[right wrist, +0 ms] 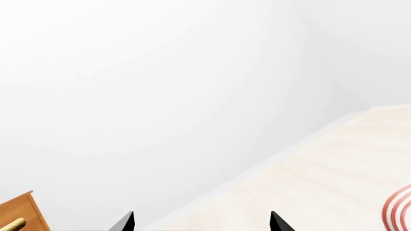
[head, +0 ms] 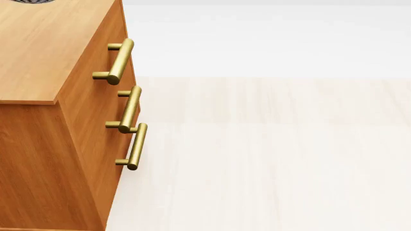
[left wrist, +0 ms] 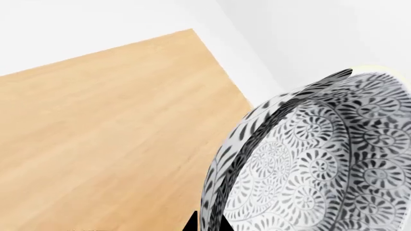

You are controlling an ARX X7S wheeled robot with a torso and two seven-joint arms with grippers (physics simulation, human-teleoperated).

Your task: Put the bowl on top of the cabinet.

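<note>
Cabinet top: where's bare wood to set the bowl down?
The cabinet top looks bare from its front edge above the handles back to the bowl, whose rim shows at the head view's top-left corner. Nothing else crowds it.

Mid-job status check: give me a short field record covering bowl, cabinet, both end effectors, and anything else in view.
bowl: grey floral bowl tilted, close to the left wrist camera, above the cabinet top; a sliver shows at the head view's top edge
cabinet: orange-brown, flat top, three brass handles on its front
left end effector: only dark tips at the bowl's rim; grip unclear
right end effector: open, empty
other: red-ringed plate edge on the pale surface
</note>
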